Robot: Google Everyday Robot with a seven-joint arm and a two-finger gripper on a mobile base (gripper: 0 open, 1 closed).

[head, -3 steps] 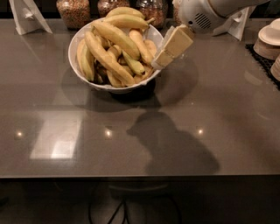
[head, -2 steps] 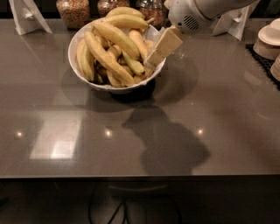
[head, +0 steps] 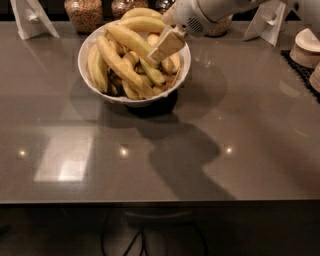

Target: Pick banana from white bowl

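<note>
Banana [head: 129, 40], long and plain yellow, lies slanted across the top of the pile in the white bowl [head: 131, 102], its lower end pointing toward the bowl's right side. Other bananas fill the bowl around and under it, some shorter and greener. The pincer [head: 157, 54] reaches down from the upper right on a white arm [head: 200, 15], its tan tip over the bowl's right half, right at the lower end of that banana; whether it is wide or narrow cannot be told. The bowl stands on the back half of the grey desk [head: 210, 150]. Behind it are glass jars [head: 84, 12], with white stands [head: 30, 17] toward the desk's back corners. Stacked plates [head: 307, 47] sit at the right edge.
</note>
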